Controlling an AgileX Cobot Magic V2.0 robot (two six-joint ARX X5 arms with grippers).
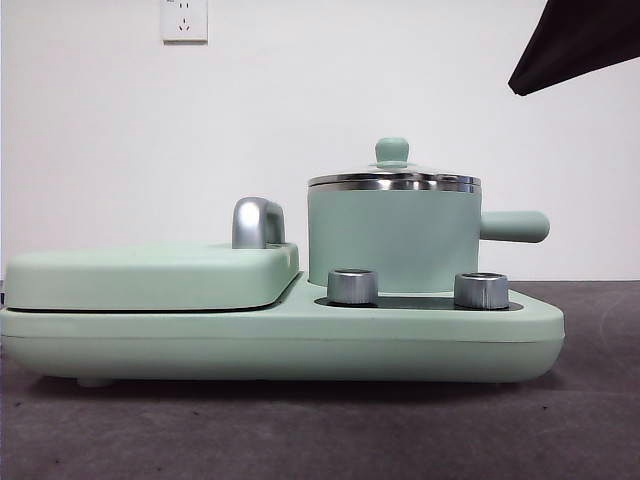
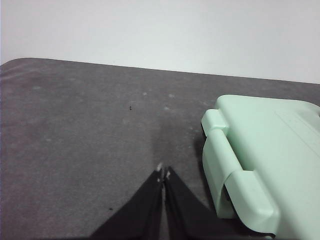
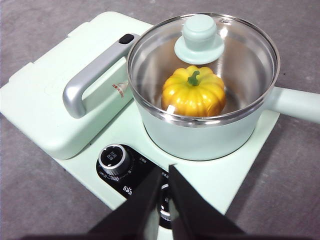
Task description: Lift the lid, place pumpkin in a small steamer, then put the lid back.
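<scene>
Pumpkin point(image 3: 193, 92) sat inside small steamer point(image 1: 393, 240), lid point(image 3: 202, 60) seated on the rim. Right gripper point(image 3: 166, 173) hovered above the dials, fingers closed, empty. Left gripper point(image 2: 163, 172) over bare counter point(image 2: 80, 135), fingers closed, empty.

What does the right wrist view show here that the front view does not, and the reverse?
Only the right wrist view shows the pumpkin inside the small steamer, seen through the lid, and the right gripper, jaws shut, above the dials. Only the front view shows the wall socket and the steamer's full side profile. Both show the lid seated on the steamer, its side handle, the chrome handle and two dials.
</scene>
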